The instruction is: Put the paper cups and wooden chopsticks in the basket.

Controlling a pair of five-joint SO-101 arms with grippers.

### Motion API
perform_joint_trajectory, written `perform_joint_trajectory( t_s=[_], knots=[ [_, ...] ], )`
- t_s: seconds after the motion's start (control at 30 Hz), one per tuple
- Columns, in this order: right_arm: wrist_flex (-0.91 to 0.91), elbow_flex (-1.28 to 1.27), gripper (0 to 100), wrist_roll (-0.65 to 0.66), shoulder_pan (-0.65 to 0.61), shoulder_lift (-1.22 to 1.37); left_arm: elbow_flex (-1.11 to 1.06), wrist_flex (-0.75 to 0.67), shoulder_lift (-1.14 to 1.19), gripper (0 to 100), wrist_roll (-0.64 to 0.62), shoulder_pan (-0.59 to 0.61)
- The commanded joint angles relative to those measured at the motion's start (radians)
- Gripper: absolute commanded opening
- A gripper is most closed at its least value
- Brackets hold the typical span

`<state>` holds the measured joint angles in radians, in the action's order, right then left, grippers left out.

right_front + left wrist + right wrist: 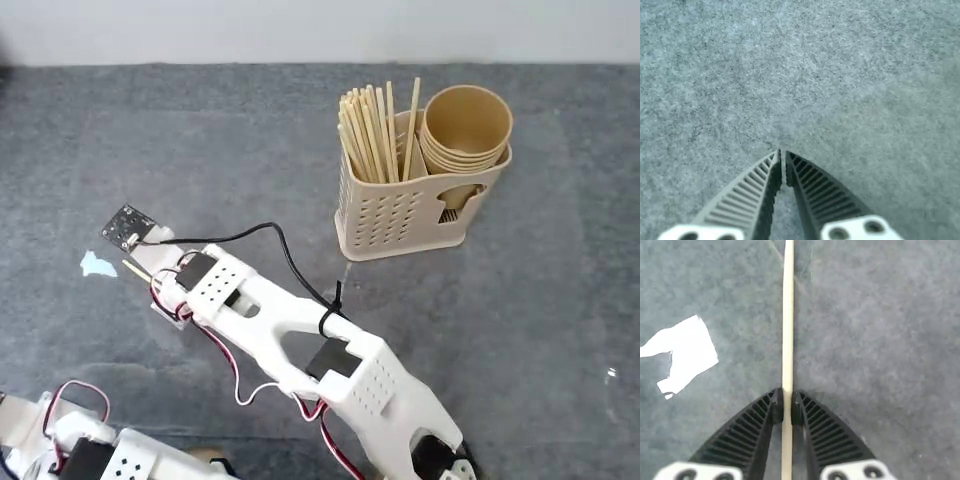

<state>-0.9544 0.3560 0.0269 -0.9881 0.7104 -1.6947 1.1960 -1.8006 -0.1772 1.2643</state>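
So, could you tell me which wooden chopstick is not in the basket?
The single chopstick clamped in the right gripper, near a pale scrap on the mat; all the others stand bundled in the basket beside the paper cups.

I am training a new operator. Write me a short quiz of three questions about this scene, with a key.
1. True or false: the right gripper is shut on a chopstick.
2. What stands beside the chopsticks in the basket? A) stacked cups B) a bottle C) spoons
3. Fill in: the left gripper is ____ and holds nothing.
Key: 1 true; 2 A; 3 shut.
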Motion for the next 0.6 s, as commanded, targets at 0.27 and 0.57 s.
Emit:
perform_joint_trajectory(
  t_s=[0.27, 0.57],
  knots=[
    [-0.277, 0.127, 0.8, 0.006, 0.054, -0.228, 0.010, 0.003, -0.008, 1, 0.003, 0.005],
    [-0.438, 0.127, 0.8, 0.008, 0.070, -0.512, 0.010, 0.003, -0.008, 1, 0.003, 0.005]
  ],
)
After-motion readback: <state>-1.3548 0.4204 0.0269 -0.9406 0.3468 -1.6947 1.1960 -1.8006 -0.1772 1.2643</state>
